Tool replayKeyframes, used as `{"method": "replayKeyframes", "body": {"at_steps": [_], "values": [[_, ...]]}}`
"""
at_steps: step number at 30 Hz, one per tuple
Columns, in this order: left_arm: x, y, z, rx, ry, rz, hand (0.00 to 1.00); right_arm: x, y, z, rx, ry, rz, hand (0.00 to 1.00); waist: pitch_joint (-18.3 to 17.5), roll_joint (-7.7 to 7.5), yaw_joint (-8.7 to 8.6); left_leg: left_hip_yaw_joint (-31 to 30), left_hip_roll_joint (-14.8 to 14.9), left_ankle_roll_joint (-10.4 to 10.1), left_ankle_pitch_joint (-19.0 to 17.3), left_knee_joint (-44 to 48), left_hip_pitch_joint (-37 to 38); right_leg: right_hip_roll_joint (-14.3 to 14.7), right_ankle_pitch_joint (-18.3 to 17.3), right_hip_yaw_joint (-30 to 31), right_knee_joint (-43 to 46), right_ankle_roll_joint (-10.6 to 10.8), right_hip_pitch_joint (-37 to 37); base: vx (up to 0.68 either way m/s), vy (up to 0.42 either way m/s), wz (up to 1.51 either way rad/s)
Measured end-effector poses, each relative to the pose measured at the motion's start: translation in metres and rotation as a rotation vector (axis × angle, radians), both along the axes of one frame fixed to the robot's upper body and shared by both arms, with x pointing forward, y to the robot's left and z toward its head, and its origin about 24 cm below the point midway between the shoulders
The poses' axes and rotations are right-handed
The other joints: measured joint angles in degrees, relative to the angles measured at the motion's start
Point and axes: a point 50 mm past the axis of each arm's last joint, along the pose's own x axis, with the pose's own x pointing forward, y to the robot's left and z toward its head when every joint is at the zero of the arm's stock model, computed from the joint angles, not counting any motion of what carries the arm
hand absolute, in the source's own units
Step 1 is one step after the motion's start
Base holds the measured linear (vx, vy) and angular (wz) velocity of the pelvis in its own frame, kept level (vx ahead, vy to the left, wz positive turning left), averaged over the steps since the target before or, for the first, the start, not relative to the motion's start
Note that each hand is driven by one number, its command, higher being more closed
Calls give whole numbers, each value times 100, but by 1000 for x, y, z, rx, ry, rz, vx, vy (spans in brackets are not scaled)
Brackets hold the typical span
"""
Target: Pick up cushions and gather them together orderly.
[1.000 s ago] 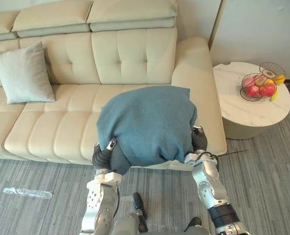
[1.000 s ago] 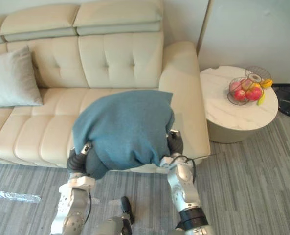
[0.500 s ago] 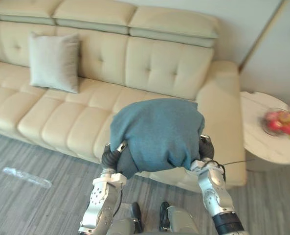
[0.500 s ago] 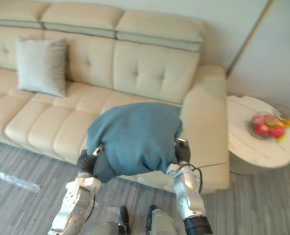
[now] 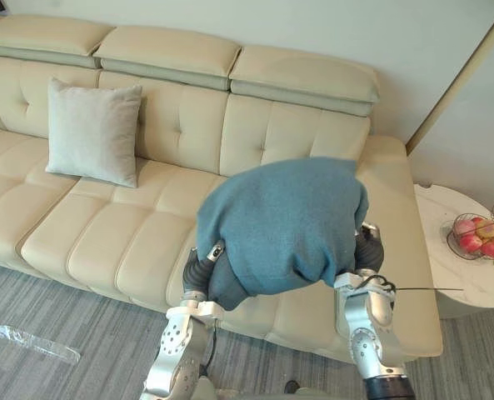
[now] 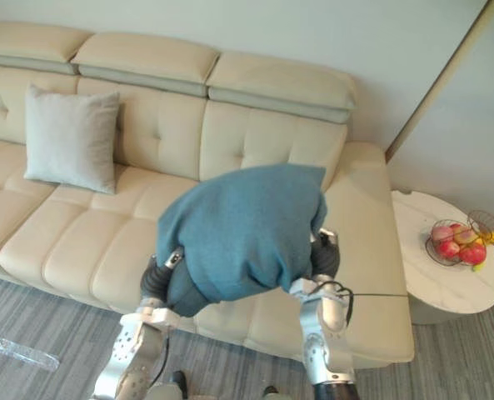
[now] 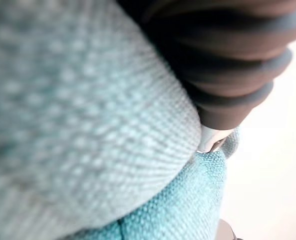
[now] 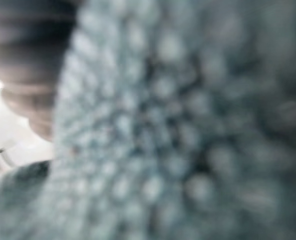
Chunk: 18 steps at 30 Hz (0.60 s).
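Your view has swung left along the sofa (image 5: 105, 242). You carry the blue cushion (image 5: 284, 221) above its seat between left hand (image 5: 198, 269) and right hand (image 5: 369, 250); they hold it from its two sides. Next, probably set it beside the grey cushion (image 5: 92, 131).

Teal woven cushion (image 8: 187, 130) lies close against the right hand (image 8: 25, 55) (its dark ribbed cover).

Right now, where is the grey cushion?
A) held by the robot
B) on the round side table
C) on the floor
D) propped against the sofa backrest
D: the grey cushion leans against the back of the sofa; the teal cushion is the one in the robot's arms.
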Motion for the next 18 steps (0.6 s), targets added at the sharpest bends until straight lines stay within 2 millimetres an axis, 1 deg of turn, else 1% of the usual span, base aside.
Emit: {"method": "replayKeyframes", "body": {"at_steps": [1,2,3,4,5,6,7,8,9,10,12,13,15,16,17,18], "values": [[-3,2,-3,6,13,3,100,-1,1,-2,2,14,4,100,6,31,31,117,-11,62,-279,282,0,-35,5,156,188,14,-80,7,201,-57],[-4,2,-4,10,18,2,100,-1,1,-3,3,18,6,100,7,33,38,183,-3,85,-395,366,0,-43,0,244,353,20,-170,-30,240,-76],[-5,2,-4,17,21,-6,100,-1,1,-5,-6,25,8,100,8,28,38,330,18,92,-584,452,37,-45,-1,408,713,22,-402,-65,228,-82],[-5,4,-5,25,22,-8,100,-1,1,-5,-22,29,10,100,11,-5,38,527,10,121,-647,437,124,-72,3,449,1180,16,-706,-85,280,-123],[-5,7,-5,42,23,-10,100,2,4,-9,-40,42,22,100,20,-46,27,883,-34,174,-688,302,328,-194,51,293,1687,17,-1093,-64,228,-135],[-5,10,-5,59,21,-11,100,6,7,-14,-44,65,34,100,12,-61,-22,1114,-72,179,-690,131,474,-264,51,-5,1828,19,-1291,-28,157,-118],[-5,12,-5,64,20,-9,100,8,8,-17,-50,76,44,100,5,-70,-59,1160,-92,179,-689,54,524,-250,13,-208,1798,-16,-1356,17,86,-82],[-5,12,-5,65,19,-8,100,9,7,-19,-68,90,54,100,2,-76,-105,1178,-113,126,-659,-90,591,-143,5,-479,1488,-139,-1360,48,48,-49],[-4,12,-4,66,15,-9,100,9,4,-21,-88,98,62,100,-16,-100,-142,1176,-136,39,-587,-193,593,48,141,-645,964,-305,-1320,92,22,-25],[-2,11,-4,65,13,-11,100,10,1,-21,-105,102,61,100,-43,-156,-203,1128,-160,45,-581,-177,558,177,284,-592,688,-416,-1239,113,-31,0],[-1,6,-6,55,24,-18,100,10,-6,-22,-140,113,66,100,-28,94,-258,926,-13,73,-572,25,444,328,372,-622,488,-436,-1127,206,-51,-3],[-1,6,-6,55,24,-18,100,10,-6,-23,-140,114,69,100,-5,177,-254,704,85,29,-630,243,352,398,376,-655,440,-445,-1110,264,-73,-15],[-1,5,-8,50,35,-20,100,7,-7,-26,-139,130,68,100,50,276,-252,538,227,9,-641,664,265,490,371,-743,285,-452,-872,199,-86,5],[-3,3,-10,40,47,-20,100,2,-8,-28,-137,141,64,100,79,324,-234,471,394,9,-641,1231,209,578,342,-806,155,-490,-553,184,-73,12],[-3,2,-10,33,48,-21,100,-1,-9,-26,-135,133,62,100,100,360,-192,471,496,16,-631,1582,173,634,282,-815,116,-513,-396,208,-75,-7],[-5,0,-10,22,49,-24,100,-6,-9,-19,-134,105,58,100,136,451,-82,463,658,13,-614,2070,135,720,161,-788,114,-532,-187,176,-52,-18]]}}
